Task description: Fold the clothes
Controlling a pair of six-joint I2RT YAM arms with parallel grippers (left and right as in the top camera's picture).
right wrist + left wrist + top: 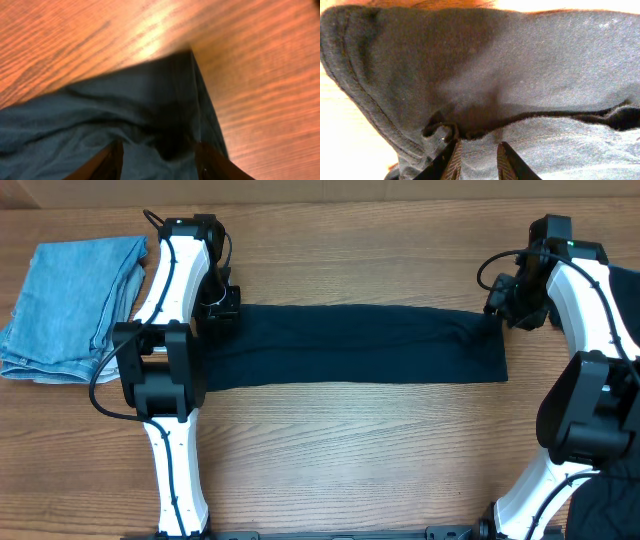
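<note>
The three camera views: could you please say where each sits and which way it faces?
Overhead: above the table, looking straight down at the navy garment and denim garment; left arm and right arm show.
Left wrist: on the left arm, close over the garment's left end; left jaws show.
Right wrist: on the right arm, over the garment's right corner; right jaws show.
Shared: all show the navy garment.

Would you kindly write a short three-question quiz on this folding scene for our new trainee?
1. True or false: the dark garment lies as one long flat band.
2. The blue denim lies: A) beside the left arm, off the dark garment; B) on the dark garment; C) under the dark garment.
3. Fill in: the right gripper has its jaws ____ over the garment's end.
Key: 1 true; 2 A; 3 open.
</note>
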